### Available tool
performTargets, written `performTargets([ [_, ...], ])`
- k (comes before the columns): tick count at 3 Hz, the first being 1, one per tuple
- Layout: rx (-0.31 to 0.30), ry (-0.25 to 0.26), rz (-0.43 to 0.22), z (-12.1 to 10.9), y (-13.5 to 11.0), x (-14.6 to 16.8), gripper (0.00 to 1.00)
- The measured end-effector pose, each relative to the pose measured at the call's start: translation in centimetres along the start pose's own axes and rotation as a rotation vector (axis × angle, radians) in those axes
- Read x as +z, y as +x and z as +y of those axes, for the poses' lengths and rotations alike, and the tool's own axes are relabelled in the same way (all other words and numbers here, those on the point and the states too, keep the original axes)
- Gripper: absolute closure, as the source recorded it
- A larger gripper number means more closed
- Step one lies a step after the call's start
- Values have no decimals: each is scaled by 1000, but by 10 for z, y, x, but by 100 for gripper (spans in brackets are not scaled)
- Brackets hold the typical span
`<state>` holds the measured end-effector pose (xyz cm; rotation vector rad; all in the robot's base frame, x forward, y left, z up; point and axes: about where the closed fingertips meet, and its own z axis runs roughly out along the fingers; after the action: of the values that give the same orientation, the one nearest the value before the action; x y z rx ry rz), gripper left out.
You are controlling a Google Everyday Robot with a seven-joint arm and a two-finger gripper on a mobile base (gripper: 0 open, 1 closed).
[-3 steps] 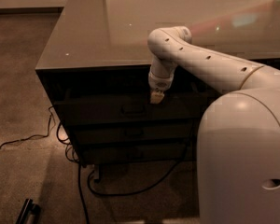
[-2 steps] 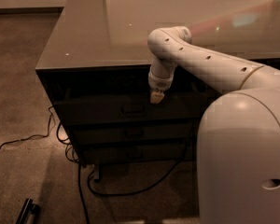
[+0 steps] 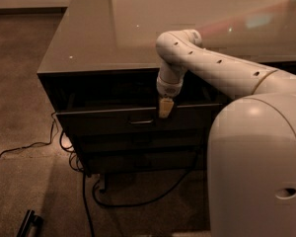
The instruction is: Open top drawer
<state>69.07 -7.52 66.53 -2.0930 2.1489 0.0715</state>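
— As one white arm (image 3: 212,68) bends down over the near edge of the glossy bench (image 3: 98,38), how many drawers show beneath it?

— Three fronts in a single stack. The top drawer (image 3: 103,122), the tallest, stands a little way out from the cabinet, with a dark gap behind its upper edge. Two shallower fronts (image 3: 138,143) sit below it in deep shadow.

— And the hand?

— One hand (image 3: 165,107) points straight down from the wrist. Its pale tip is at the top drawer's upper edge, just right of the small loop pull (image 3: 140,121) at centre. Whether it is open or closed, or has hold of anything, cannot be told.

— What is lost to view?

— The robot's rounded white body (image 3: 256,172) fills the near right and hides the right end of the stack. The drawer's inside is too dark to read. At least two black cables (image 3: 85,206) trail across the floor (image 3: 19,83), though the exact number is hard to make out. One dark object (image 3: 29,223) is cut off at the near left corner.
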Motion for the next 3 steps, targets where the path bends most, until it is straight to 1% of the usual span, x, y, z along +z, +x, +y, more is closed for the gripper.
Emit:
performTargets([
  [1, -21, 3, -17, 9, 4, 3, 0],
  [2, -17, 9, -10, 29, 18, 6, 0],
  [3, 12, -1, -4, 60, 38, 11, 0],
])
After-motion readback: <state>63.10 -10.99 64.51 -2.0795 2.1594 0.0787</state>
